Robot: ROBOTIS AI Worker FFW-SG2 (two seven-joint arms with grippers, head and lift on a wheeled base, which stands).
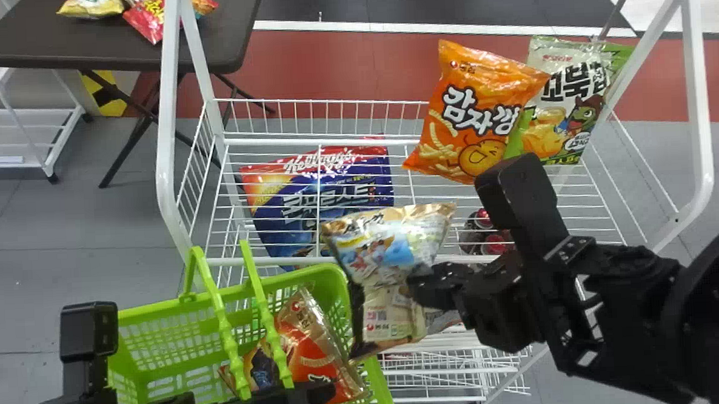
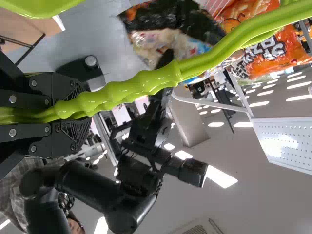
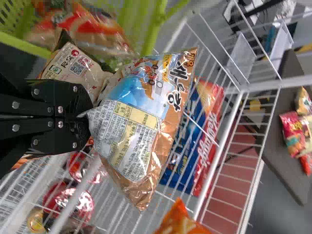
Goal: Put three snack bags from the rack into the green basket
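Near the head view's centre, a snack bag (image 1: pixel 401 252) is pinched in the right hand (image 3: pixel 87 117), apparently mid-transfer, and should next be released over the lower-left green basket (image 1: pixel 152 311), whose handle (image 2: pixel 131 88) is clamped by the left hand (image 2: pixel 78 114).

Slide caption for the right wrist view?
Right pincer gripping a snack bag, wire rack and green basket beyond.

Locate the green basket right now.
Head view, lower left: the green basket is on the near side of the rack, its handle clamped in the left end effector.
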